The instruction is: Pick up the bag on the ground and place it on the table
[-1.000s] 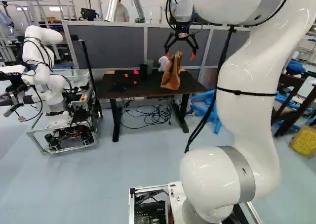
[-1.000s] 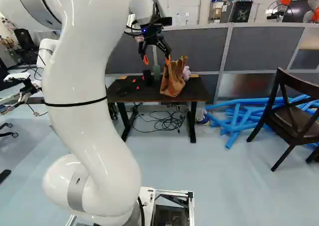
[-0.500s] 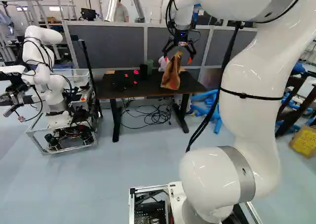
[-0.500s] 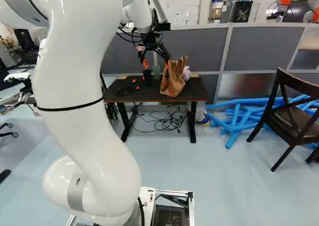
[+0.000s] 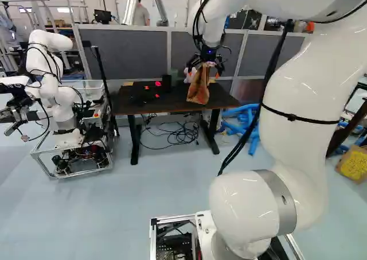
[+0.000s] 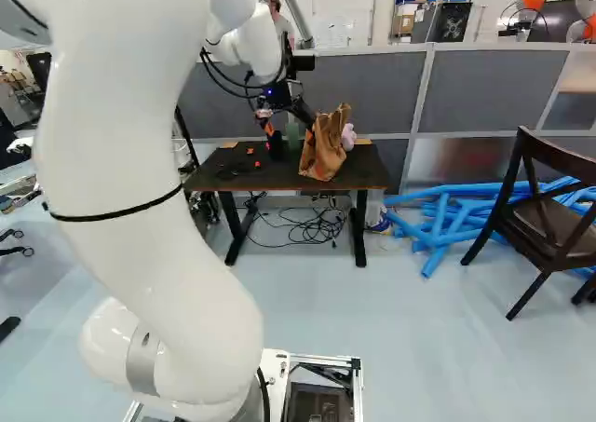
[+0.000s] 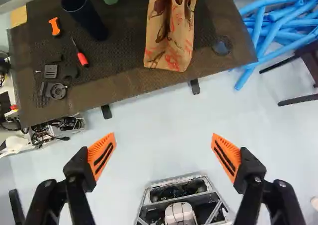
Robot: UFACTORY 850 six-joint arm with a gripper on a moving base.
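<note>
Apparently the bag (image 7: 171, 41) is not on the ground but upon the table (image 7: 124, 88) — it stands close to the front edge, only a little right of the middle, as the right base view shows. It looks upright, with a small lean, and its base is within the edge.

The fingers (image 7: 227, 156) are spread wide, and nothing is between them. In the wrist view the bag is ahead of them and apart from them, and below them I see the floor (image 7: 149, 115), so they hang on the near side of the table's front edge.

From this I judge that the bag is still to be grasped, and the step in hand is to approach it. The next move asks the arm (image 5: 295, 151) to go on down and forward to the bag and not to sweep across the table. The fingers should remain apart until they are around the bag.

The risk, I think, is a sideways brush: the bag seems to be of paper and light, so a touch could tip it over the front edge — or against the pale pink thing (image 6: 348, 137) beside it. The dark cup (image 7: 94, 24) and the screwdriver (image 7: 82, 59) lie more toward the left end, and they need no handling.
</note>
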